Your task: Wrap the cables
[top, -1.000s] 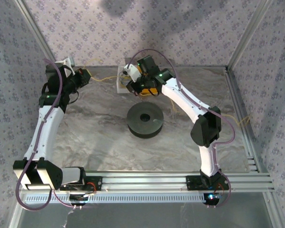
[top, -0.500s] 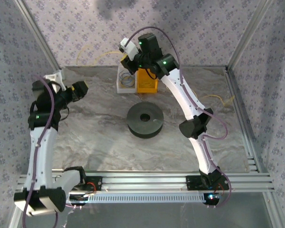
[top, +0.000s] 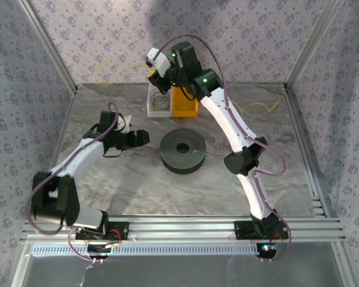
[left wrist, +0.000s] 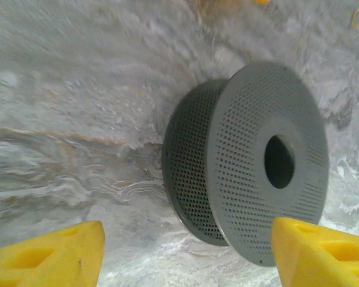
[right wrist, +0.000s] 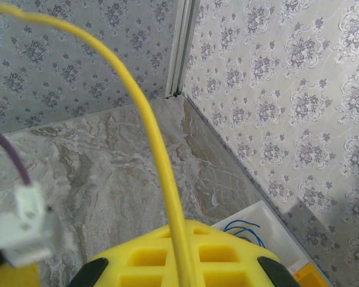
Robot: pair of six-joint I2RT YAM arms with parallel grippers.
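Your right gripper (right wrist: 180,269) is pinching the yellow cable (right wrist: 145,113) between its closed fingers (right wrist: 239,263). The strand is rising out of the pads and curving away toward the top-left of the wrist view. From above, this gripper (top: 157,73) is hanging high at the back of the bench (top: 137,191), close to the patterned wall. The cable (top: 116,67) is arcing out from it toward the left rear corner. A further yellow stretch (top: 260,106) is lying on the bench on the gripper's other side, beyond its arm. Directly under the gripper a white tray (top: 151,109) is sitting with a small blue wire coil (right wrist: 242,228) inside. A yellow box (top: 184,104) is standing against the tray's right side.

Your left gripper (top: 145,139) is lying low over the bench, well forward and to the left of the right one. It is pointing toward the middle of the bench. Its jaws are standing wide apart and are gripping nothing; in the wrist view the gripper (left wrist: 185,260) is showing bare marbled surface between its yellow fingertips (left wrist: 48,257). Straight ahead of it the black spool (top: 194,156) is lying flat on the bench, near the fingertips. From above you are seeing a gap between spool and fingertips. Through the wrist camera the spool (left wrist: 239,173) is showing two perforated flanges and a round centre hole. No cable is showing on its core.
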